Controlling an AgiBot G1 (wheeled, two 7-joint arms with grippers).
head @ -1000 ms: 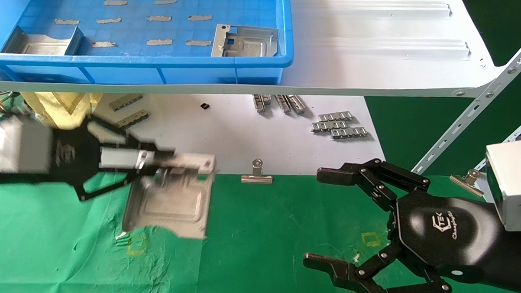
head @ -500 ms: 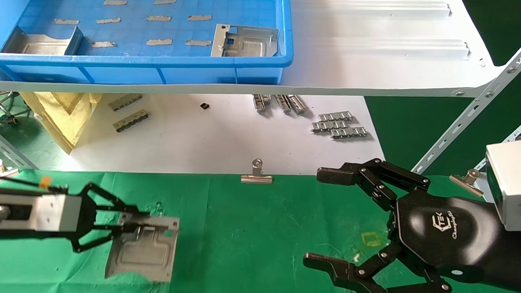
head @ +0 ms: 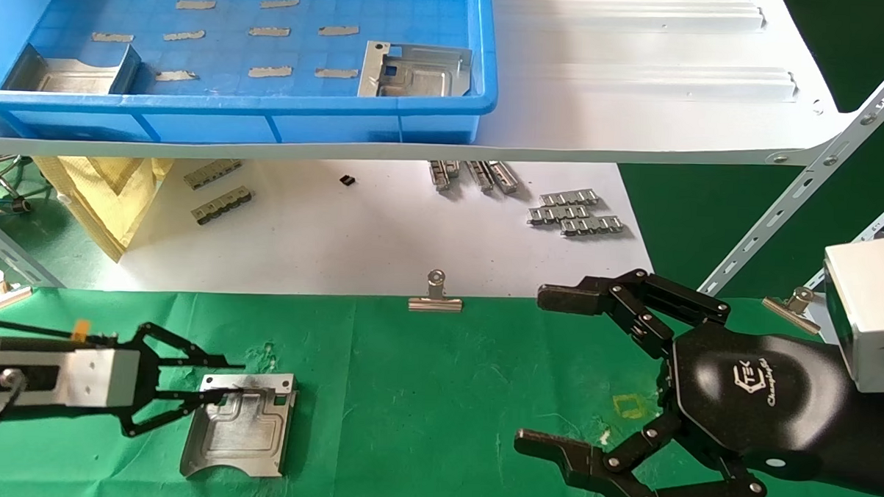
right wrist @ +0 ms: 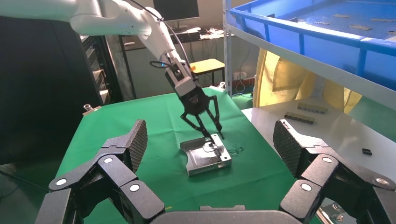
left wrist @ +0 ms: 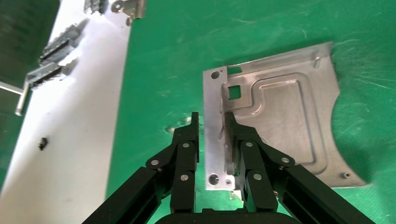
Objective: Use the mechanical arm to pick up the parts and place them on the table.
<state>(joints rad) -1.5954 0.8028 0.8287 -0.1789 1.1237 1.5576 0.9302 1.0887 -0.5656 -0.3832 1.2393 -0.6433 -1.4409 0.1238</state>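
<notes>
My left gripper (head: 224, 379) straddles the raised flange of the part (head: 238, 434), which lies flat near the front-left corner of the table (head: 437, 395). My fingers look barely parted; dragging out sideways could snag and skew it. Half a second ago it hung tilted above the cloth. My right gripper (head: 548, 370) hovers spread wide, empty, at the right edge.

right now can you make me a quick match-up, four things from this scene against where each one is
Things:
1. left hand
2. right hand
3. part with square hole
4. binder clip

Places:
A. inside the blue bin
B. open, above bare green cloth
C. astride the flange of the part on the cloth
D. where white board meets cloth

Pairs: 1-C, 2-B, 3-A, 4-D
</notes>
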